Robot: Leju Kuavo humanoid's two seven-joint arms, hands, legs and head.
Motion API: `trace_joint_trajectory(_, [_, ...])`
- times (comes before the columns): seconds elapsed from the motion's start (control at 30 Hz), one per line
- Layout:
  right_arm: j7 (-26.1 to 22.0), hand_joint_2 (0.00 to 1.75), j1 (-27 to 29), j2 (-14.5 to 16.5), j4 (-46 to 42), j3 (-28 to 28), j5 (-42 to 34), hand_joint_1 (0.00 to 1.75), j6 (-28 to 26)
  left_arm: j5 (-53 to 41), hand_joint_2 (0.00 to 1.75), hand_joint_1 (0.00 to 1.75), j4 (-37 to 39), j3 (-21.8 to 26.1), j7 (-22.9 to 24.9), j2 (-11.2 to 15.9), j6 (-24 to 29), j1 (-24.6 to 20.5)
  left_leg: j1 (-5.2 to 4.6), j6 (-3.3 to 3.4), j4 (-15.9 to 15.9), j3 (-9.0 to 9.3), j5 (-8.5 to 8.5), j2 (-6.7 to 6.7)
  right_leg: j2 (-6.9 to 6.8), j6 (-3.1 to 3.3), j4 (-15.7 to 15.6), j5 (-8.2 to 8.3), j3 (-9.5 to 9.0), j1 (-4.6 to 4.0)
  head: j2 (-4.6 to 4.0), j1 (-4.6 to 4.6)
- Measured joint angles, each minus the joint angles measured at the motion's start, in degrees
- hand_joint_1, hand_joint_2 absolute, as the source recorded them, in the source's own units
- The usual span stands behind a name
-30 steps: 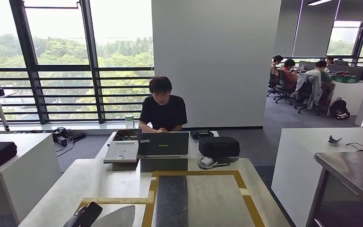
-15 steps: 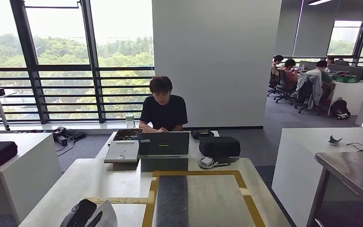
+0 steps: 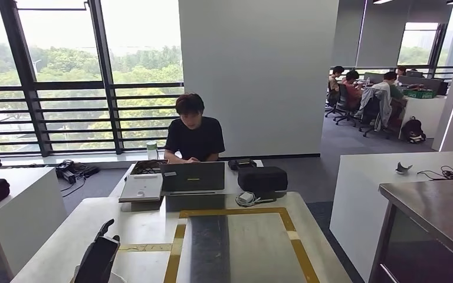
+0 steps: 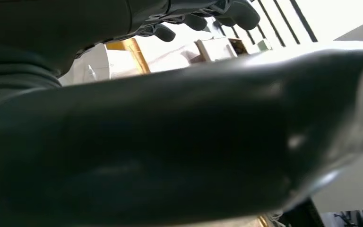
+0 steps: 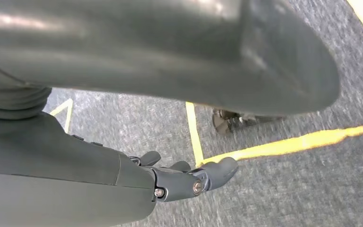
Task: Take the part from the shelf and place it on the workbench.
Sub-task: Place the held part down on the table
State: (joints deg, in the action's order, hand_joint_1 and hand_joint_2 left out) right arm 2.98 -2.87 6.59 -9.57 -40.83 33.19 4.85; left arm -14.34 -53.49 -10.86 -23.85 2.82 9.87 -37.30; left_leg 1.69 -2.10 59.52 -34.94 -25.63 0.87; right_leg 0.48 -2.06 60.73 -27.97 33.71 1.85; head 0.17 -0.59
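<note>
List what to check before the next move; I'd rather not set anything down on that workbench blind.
1. Part held in the left hand: cannot tell; just a pale sliver shows beneath it at the frame edge.
2. Left hand over the workbench: ok, above its near left corner.
3. Area inside the yellow tape free: ok, nothing lies there.
4. Person clear of the workbench: ok, seated behind the laptop.
5. Right hand free: ok, hanging over the floor, holding nothing.
</note>
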Motion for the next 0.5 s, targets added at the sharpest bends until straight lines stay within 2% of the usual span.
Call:
trace_joint_trajectory(0.07, [0.12, 0.00, -0.02, 0.04, -0.01, 0.00, 0.24, 0.00, 0.08, -0.07, 0.00, 0.00, -5.13, -0.45, 0.56, 0.65, 1.06, 2.67, -0.01, -0.86, 0.02, -0.23, 0.24, -0.07, 0.17, 1.22, -0.11, 0.16, 0.53, 0.09, 0.00, 0.07])
trace_joint_trajectory(0.1, [0.28, 0.00, -0.04, 0.05, -0.01, 0.01, 0.36, 0.00, 0.09, -0.13, 0.00, 0.00, -7.74, -0.58, 0.81, 1.09, 1.58, 4.22, 0.07, -1.16, 0.37, -0.53, -0.33, -0.11, 0.20, 1.81, -0.09, 0.44, 0.85, 0.12, -0.01, 0.12])
trace_joint_trajectory(0.13, [0.44, 0.00, -0.02, 0.06, -0.01, 0.01, 0.45, 0.00, 0.09, -0.30, 0.00, 0.00, -10.36, -0.66, 0.88, 1.59, 2.20, 5.82, 0.11, -1.36, 1.67, -1.11, -1.72, -0.18, 0.21, 2.32, -0.20, 0.81, 1.19, 0.12, -0.01, 0.15])
trace_joint_trajectory(0.17, [0.57, 0.00, 0.02, 0.06, -0.01, 0.00, 0.51, 0.00, 0.04, -0.56, 0.00, 0.00, -12.98, -0.69, 0.75, 2.03, 3.00, 7.32, 0.10, -1.45, 4.10, -2.06, -3.88, -0.30, 0.20, 2.74, -0.28, 1.21, 1.61, 0.08, -0.01, 0.22])
trace_joint_trajectory(0.23, [0.67, 0.00, 0.09, 0.06, -0.01, -0.01, 0.59, 0.00, -0.12, -1.20, 0.00, 0.00, -18.03, -0.69, -0.04, 2.77, 4.95, 10.11, -0.08, -1.42, 11.39, -4.42, -8.85, -0.49, 0.19, 3.21, -0.27, 2.04, 2.70, -0.23, 0.00, 0.31])
trace_joint_trajectory(0.27, [0.69, 0.00, 0.12, 0.07, -0.01, -0.02, 0.61, 0.00, -0.22, -1.45, 0.00, 0.00, -20.36, -0.69, -0.57, 2.99, 5.96, 11.38, -0.19, -1.29, 14.38, -5.08, -10.33, -0.54, 0.17, 3.32, -0.26, 2.49, 3.30, -0.43, 0.00, 0.34])
trace_joint_trajectory(0.3, [0.73, 0.00, 0.14, 0.08, -0.01, -0.02, 0.62, 0.00, -0.33, -1.64, 0.00, 0.00, -22.42, -0.68, -1.07, 3.17, 6.81, 12.57, -0.31, -1.06, 15.74, -4.86, -10.66, -0.56, 0.15, 3.39, -0.25, 2.96, 3.92, -0.62, 0.00, 0.34])
trace_joint_trajectory(0.33, [0.79, 0.00, 0.14, 0.08, -0.01, -0.02, 0.62, 0.00, -0.44, -1.83, 0.00, 0.00, -24.35, -0.66, -1.55, 3.34, 7.61, 13.62, -0.46, -0.72, 15.07, -3.60, -9.93, -0.58, 0.14, 3.41, -0.24, 3.45, 4.52, -0.79, 0.00, 0.34])
trace_joint_trajectory(0.37, [0.87, 0.00, 0.14, 0.08, -0.01, -0.03, 0.63, 0.00, -0.54, -2.01, 0.00, 0.00, -26.56, -0.65, -2.07, 3.53, 8.53, 14.50, -0.66, -0.26, 12.37, -1.27, -8.57, -0.61, 0.14, 3.38, -0.24, 3.98, 5.13, -0.92, 0.00, 0.34])
trace_joint_trajectory(0.4, [0.93, 0.00, 0.13, 0.11, -0.01, -0.04, 0.67, 0.00, -0.60, -2.16, 0.00, 0.00, -28.65, -0.63, -2.61, 3.75, 9.50, 15.09, -0.92, 0.29, 8.35, 1.76, -7.61, -0.67, 0.13, 3.29, -0.21, 4.51, 5.62, -1.01, 0.00, 0.34])
trace_joint_trajectory(0.43, [0.99, 0.00, 0.13, 0.16, -0.01, -0.07, 0.72, 0.00, -0.65, -2.27, 0.00, 0.00, -30.69, -0.63, -3.20, 3.95, 10.49, 15.48, -1.22, 0.67, 4.50, 4.54, -7.11, -0.69, 0.15, 3.09, -0.21, 5.02, 6.01, -1.10, 0.00, 0.36])
trace_joint_trajectory(0.47, [1.03, 0.00, 0.14, 0.22, -0.01, -0.10, 0.75, 0.00, -0.69, -2.30, 0.00, 0.00, -32.50, -0.64, -3.85, 4.15, 11.42, 15.72, -1.49, 0.95, 1.60, 6.42, -6.90, -0.71, 0.13, 2.82, -0.29, 5.50, 6.16, -1.12, 0.00, 0.32])
trace_joint_trajectory(0.5, [1.03, 0.00, 0.15, 0.27, -0.01, -0.13, 0.78, 0.00, -0.72, -2.22, 0.00, 0.00, -33.85, -0.65, -4.45, 4.35, 12.14, 15.92, -1.75, 1.16, -0.03, 7.31, -7.06, -0.74, 0.08, 2.44, -0.45, 6.00, 6.14, -1.08, 0.00, 0.33])
